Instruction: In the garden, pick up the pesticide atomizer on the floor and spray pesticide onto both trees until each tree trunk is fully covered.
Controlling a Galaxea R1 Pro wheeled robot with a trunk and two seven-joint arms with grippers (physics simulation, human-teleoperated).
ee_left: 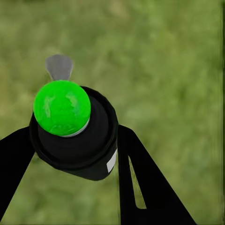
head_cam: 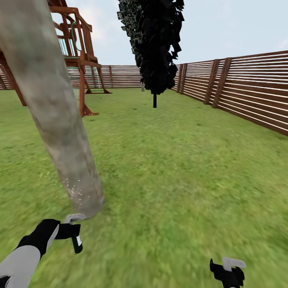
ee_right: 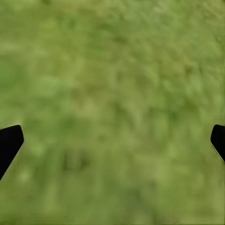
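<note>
Left hand (ee_left: 70, 154) clamped on atomizer (ee_left: 75, 136) beside tree trunk (head_cam: 52, 116); right hand (ee_right: 112, 140) apart.

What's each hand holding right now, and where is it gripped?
The left hand holds the atomizer by its black body, below the green cap. The right hand is open over grass, empty.

Mottled grey-tan trunk (head_cam: 56, 120), prob. white-flecked
</note>
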